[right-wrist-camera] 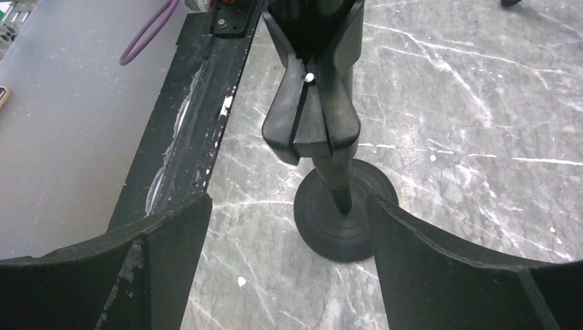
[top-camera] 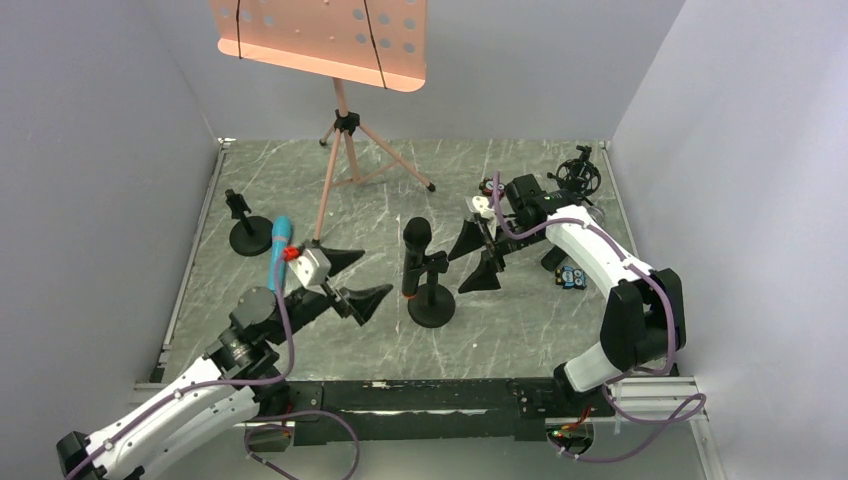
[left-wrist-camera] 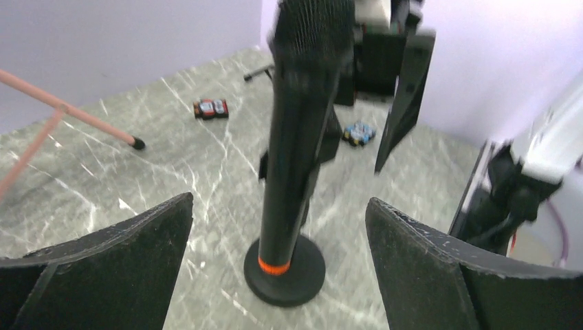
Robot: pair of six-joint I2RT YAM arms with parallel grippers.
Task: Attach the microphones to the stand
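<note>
Left fingers (left-wrist-camera: 110,268) are spread wide and hold nothing. Right fingers (right-wrist-camera: 454,268) are also parted and empty. The two pairs face each other across the middle of the bench (top-camera: 520,330), with the black mic (left-wrist-camera: 295,137) between them. Neither pair touches it.

The black mic stands upright in the clip of the centre stand (top-camera: 432,310). Its mesh head is up and its orange ring is low, just above the round base. It looks seated, so this mic is probably done.

The cyan mic (top-camera: 279,245) is toward the left edge of the bench, just beside the left arm. Its long axis runs roughly from the far edge toward the near edge. Its near end is hidden behind the arm, so it is unclear whether it lies flat or leans. A small stand (top-camera: 248,237) with a round base sits near it, closer to the far-left corner, and looks unoccupied.

The left arm is plainly the nearer one. The cyan mic lies to the left of its fingers and behind their tips, so reaching it would probably mean swinging them back toward the left edge. The silver-headed mic cannot be picked out with confidence.
</note>
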